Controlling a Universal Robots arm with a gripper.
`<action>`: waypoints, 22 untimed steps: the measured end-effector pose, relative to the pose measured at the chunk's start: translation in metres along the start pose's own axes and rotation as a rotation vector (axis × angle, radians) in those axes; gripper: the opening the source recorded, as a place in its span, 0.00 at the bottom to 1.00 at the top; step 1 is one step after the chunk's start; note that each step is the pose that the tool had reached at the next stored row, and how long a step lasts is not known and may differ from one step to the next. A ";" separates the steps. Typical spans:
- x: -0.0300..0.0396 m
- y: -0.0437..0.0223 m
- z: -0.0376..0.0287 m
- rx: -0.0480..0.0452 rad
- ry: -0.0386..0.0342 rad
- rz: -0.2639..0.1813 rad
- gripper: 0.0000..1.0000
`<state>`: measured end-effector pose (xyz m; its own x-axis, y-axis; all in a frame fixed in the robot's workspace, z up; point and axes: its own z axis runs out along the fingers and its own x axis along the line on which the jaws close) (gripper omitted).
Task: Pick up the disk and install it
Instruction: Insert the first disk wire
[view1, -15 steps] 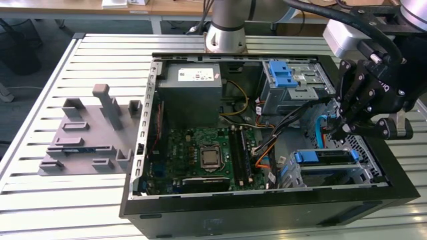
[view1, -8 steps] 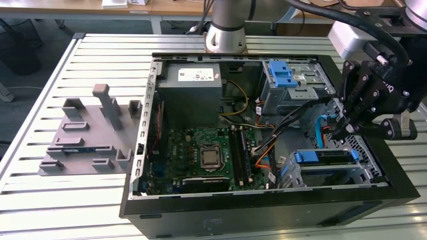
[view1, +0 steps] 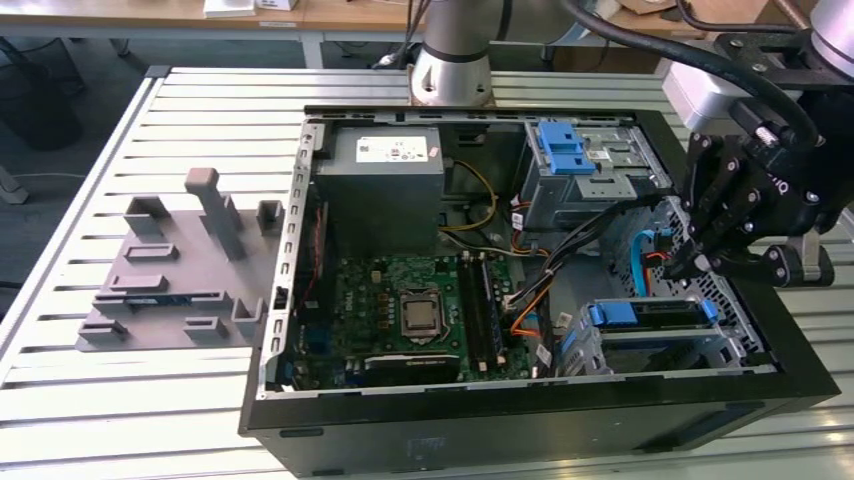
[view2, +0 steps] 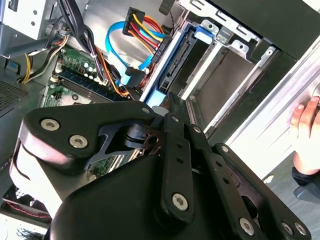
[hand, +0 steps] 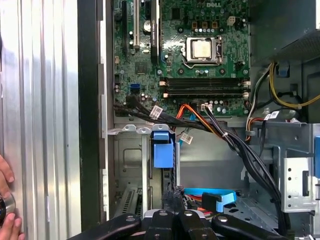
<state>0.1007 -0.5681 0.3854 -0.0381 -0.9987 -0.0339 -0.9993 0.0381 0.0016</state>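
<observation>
Disk (view1: 651, 316) stands on edge in the drive cage (view1: 727, 345) of the computer case (view1: 534, 425), guided by its blue rails. The claw (view1: 694, 265) hovers close above, apparently closed and empty, perhaps to press it home.

The hand (view1: 705, 250) runs off the exterior view's right edge, and its lower end merges with the dark case (view1: 534, 420). In the second wrist view its black body covers much of the green board (view2: 70, 65). What seems to be the disk (view1: 661, 316) shows just one edge. The rest sits sunk in the metal cage (view1: 731, 325), with its label hidden. A person's fingers (hand: 5, 172) are cut off by the picture's edge in the first wrist view, and likewise in the second wrist view.
</observation>
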 end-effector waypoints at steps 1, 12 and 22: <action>0.0000 -0.0001 0.0000 0.0000 0.0001 0.000 0.11; -0.0011 -0.0096 0.0077 0.0006 -0.0007 0.017 0.11; -0.0154 -0.0157 0.0170 0.0006 -0.0007 0.018 0.11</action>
<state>0.1169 -0.5528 0.3689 -0.0561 -0.9978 -0.0346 -0.9984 0.0561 0.0016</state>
